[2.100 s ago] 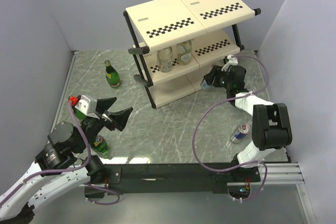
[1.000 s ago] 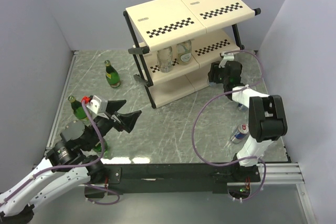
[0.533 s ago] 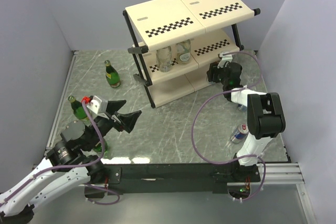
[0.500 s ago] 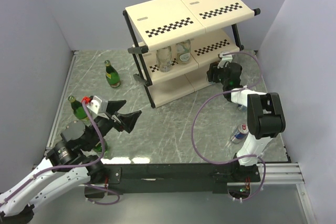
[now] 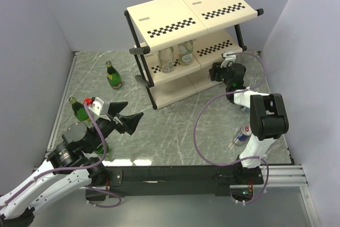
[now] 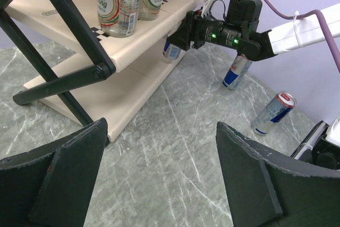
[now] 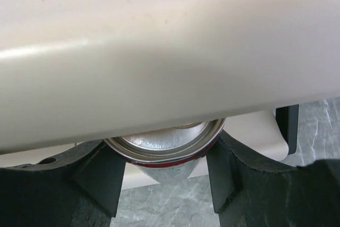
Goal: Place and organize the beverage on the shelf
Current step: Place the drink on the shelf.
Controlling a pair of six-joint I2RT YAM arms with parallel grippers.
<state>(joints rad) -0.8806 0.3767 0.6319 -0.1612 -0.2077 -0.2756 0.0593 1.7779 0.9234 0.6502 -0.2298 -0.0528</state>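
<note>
The grey-green marbled tabletop (image 5: 170,126) fills the middle of the overhead view. The shelf (image 5: 175,17) stands at the upper centre, its cream tiers slanting toward the upper right of the frame.

The left end effector (image 5: 134,123) hangs over the tabletop at the lower left. It is released, its black fingers spread wide with nothing between them. The right end effector (image 5: 217,73) reaches in at the right end of the shelf, level with the gap under the middle tier, and is clenched on a can (image 7: 164,144). Its wrist view shows a finger on each side of the can's rim, just beneath the cream panel edge. Whether that can rests on the bottom tier cannot be told.

Two clear bottles (image 5: 167,59) stand upright side by side on the middle tier, toward its left half.

A green bottle (image 5: 112,75) stands upright at the upper left of the tabletop, to the left of the shelf. A second green bottle (image 5: 79,110) stands at the left edge, close beside the left arm. A third green bottle (image 5: 100,151) shows only a sliver behind that arm.

A second can (image 6: 236,71) stands on the tabletop just beyond the right arm. A third can (image 5: 243,135) sits at the lower right, near the right arm's base.
</note>
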